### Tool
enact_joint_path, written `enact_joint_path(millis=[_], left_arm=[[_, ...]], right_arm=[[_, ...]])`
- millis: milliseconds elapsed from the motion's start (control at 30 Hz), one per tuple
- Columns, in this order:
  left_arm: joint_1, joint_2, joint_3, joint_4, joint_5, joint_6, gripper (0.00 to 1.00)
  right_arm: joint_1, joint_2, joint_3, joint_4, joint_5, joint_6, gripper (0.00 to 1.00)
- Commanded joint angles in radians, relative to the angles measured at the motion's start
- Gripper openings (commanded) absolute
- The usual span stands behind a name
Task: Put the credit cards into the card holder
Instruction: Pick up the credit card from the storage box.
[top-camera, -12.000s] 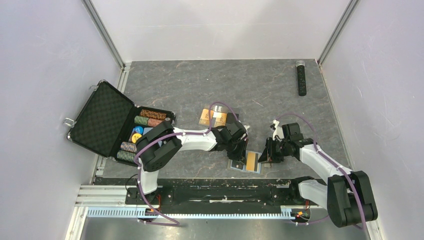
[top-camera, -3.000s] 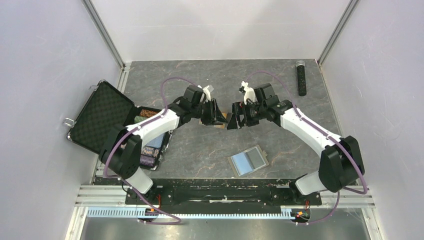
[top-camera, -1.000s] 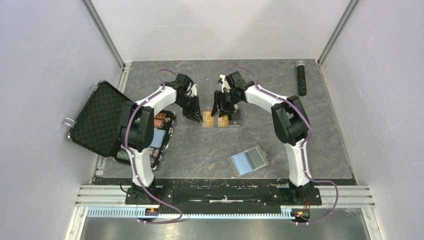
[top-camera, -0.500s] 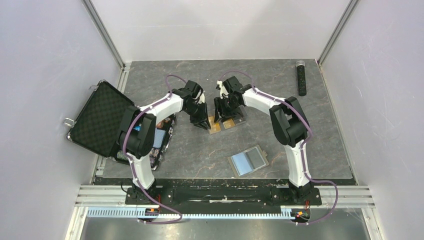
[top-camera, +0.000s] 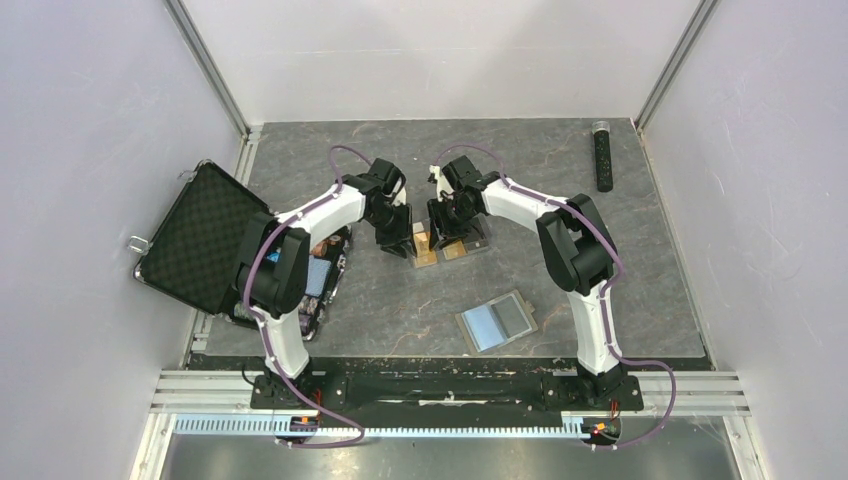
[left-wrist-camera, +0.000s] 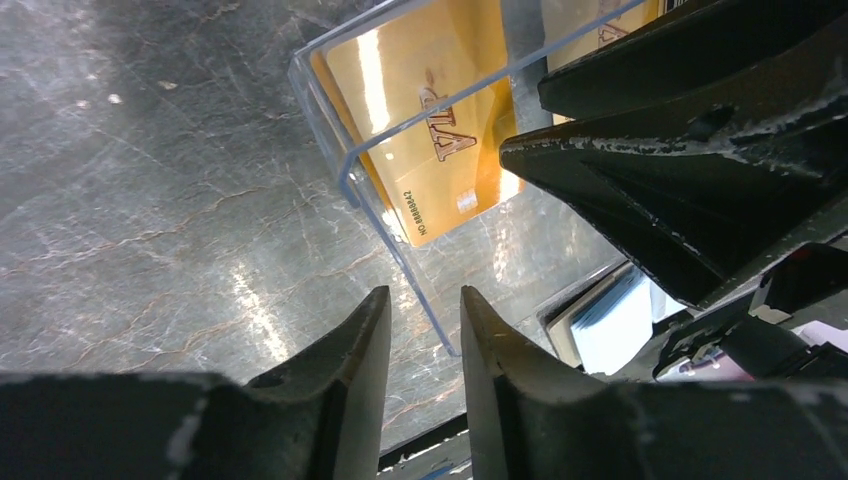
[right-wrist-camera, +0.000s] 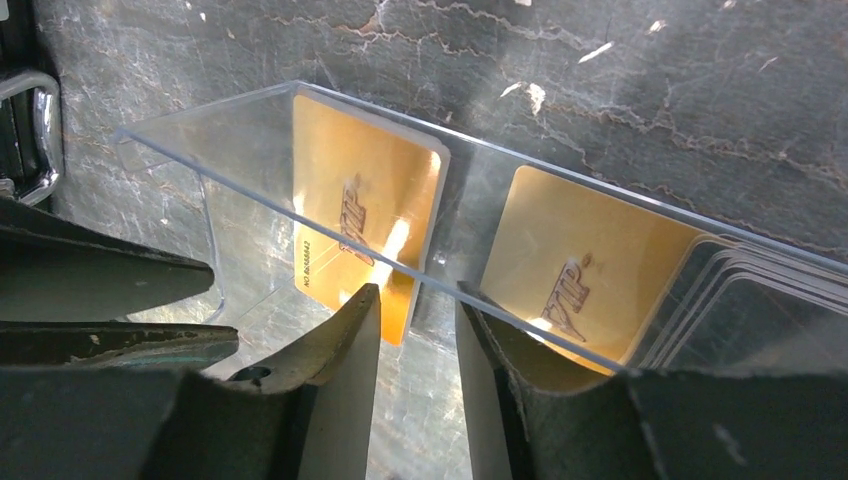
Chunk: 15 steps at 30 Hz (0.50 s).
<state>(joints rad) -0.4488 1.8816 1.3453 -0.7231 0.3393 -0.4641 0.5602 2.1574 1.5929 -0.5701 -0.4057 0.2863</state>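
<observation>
The credit cards (top-camera: 426, 256) were found inside the clear box (top-camera: 478, 240); the card holder (top-camera: 497, 321) was laid nearer, rightward.

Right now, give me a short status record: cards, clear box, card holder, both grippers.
credit cards: gold, seen through the clear box
card holder: lying open, away from both grippers, no gold card showing in it
left gripper: jaws narrowly apart, astride a box wall
right gripper: jaws narrowly apart at a card's edge

Both arms reach out and bend inward; left hand (left-wrist-camera: 418, 300) and right hand (right-wrist-camera: 415, 295) point down close together, each with 2 fingers narrowly parted.
</observation>
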Motion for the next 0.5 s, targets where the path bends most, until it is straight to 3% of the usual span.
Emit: enact_joint_path(millis=[0,233,467], left_arm=[[0.014,-0.089,0.041,0.007,-0.062,0.032,0.42],[0.029,-0.072,0.022,0.016,-0.108,0.030,0.46],[0.030,0.002,0.017,0.096,-0.064,-0.011,0.38]], right_arm=[[0.006,-0.011,0.006,-0.007,0.001,-0.016,0.38],[0.006,-0.020,0.022,-0.001,-0.024,-0.003,0.45],[0.008,-0.003,-0.007,0.027,-0.015,0.000,0.45]])
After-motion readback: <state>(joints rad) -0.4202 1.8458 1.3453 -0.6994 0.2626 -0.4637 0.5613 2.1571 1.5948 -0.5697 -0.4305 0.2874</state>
